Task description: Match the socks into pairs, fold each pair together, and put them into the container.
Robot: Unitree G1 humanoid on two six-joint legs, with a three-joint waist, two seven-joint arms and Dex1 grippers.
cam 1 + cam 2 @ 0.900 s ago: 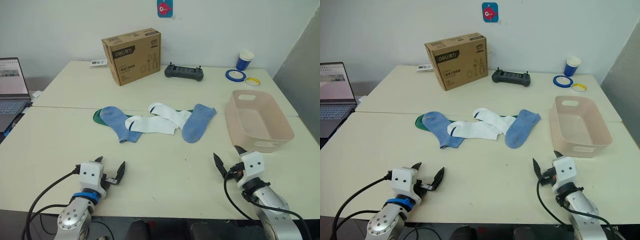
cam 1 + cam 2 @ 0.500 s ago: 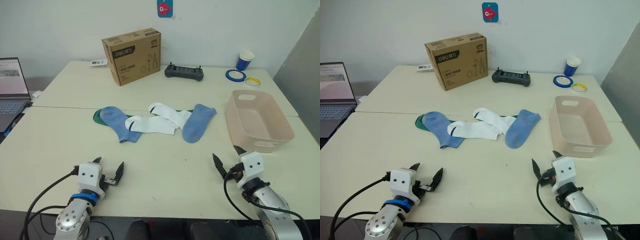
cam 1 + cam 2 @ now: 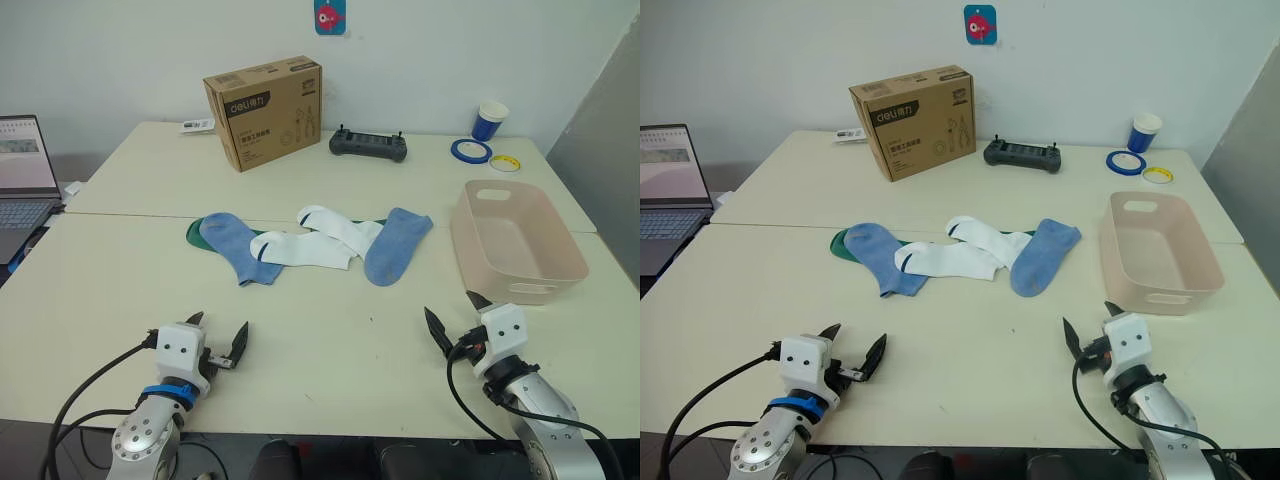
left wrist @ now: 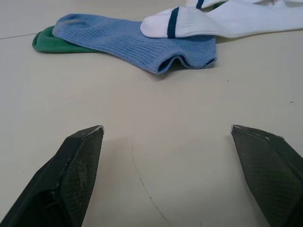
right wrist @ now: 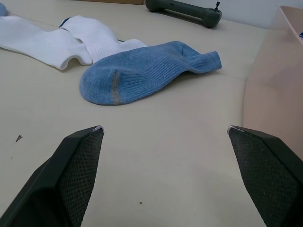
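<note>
Several socks lie in a loose row mid-table. A light blue sock lies at the left over a dark green sock. Two white socks with dark toe stripes overlap in the middle, and a second light blue sock lies at the right. The pale pink container stands empty at the right. My left gripper is open near the front edge, well short of the socks. My right gripper is open too, just in front of the container. In the right wrist view the blue sock lies ahead of the fingers.
A brown cardboard box, a black controller, a blue cup and tape rolls sit at the back. A laptop is at the far left. A seam joins two tables.
</note>
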